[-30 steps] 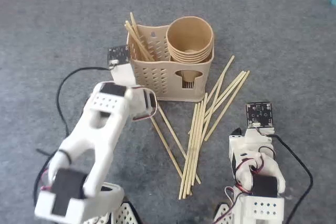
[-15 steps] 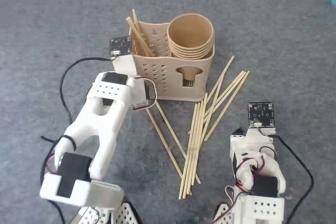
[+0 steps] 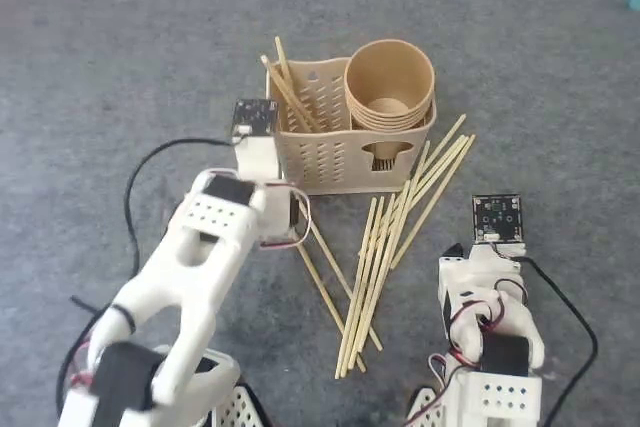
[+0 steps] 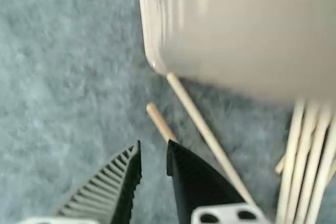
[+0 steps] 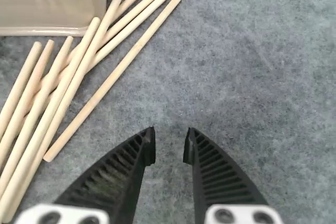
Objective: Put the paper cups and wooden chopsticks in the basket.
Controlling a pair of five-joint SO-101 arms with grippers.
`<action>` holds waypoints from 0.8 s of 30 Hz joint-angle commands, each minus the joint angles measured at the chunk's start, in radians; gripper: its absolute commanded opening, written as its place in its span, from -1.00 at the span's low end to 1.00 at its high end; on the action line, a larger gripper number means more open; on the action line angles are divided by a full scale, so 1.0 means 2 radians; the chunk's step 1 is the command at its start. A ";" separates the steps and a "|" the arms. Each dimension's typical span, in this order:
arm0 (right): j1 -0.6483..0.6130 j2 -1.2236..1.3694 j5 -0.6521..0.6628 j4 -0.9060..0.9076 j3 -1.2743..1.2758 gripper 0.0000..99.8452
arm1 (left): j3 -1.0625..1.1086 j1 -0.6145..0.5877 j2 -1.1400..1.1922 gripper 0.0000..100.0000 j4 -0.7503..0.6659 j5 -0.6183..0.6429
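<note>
Now the cups point(image 3: 390, 82) sit stacked in the basket point(image 3: 340, 152), while most chopsticks point(image 3: 375, 257) lie loose on the carpet point(image 3: 100, 97) beside it. The left gripper point(image 4: 154, 156), by the basket's corner, and the right gripper point(image 5: 169, 145), over carpet, both gape slightly, empty.

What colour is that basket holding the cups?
The basket is pale beige with small perforated holes, clearest in the high view.

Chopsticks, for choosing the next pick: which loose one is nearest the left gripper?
The chopstick whose end lies right before the left gripper; the rest lie farther.
</note>
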 commanded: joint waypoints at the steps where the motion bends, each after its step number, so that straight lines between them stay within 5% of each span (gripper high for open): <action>1: 0.005 -0.009 0.007 -0.009 0.007 -0.80 | 0.019 -0.040 -0.048 -0.84 0.004 -0.014; 13: 0.005 -0.009 0.007 -0.007 0.007 -0.80 | 0.055 -0.065 -0.041 -0.83 -0.027 0.058; 24: 0.005 -0.009 0.007 -0.006 0.007 -0.80 | 0.039 -0.061 0.045 -0.50 -0.032 0.091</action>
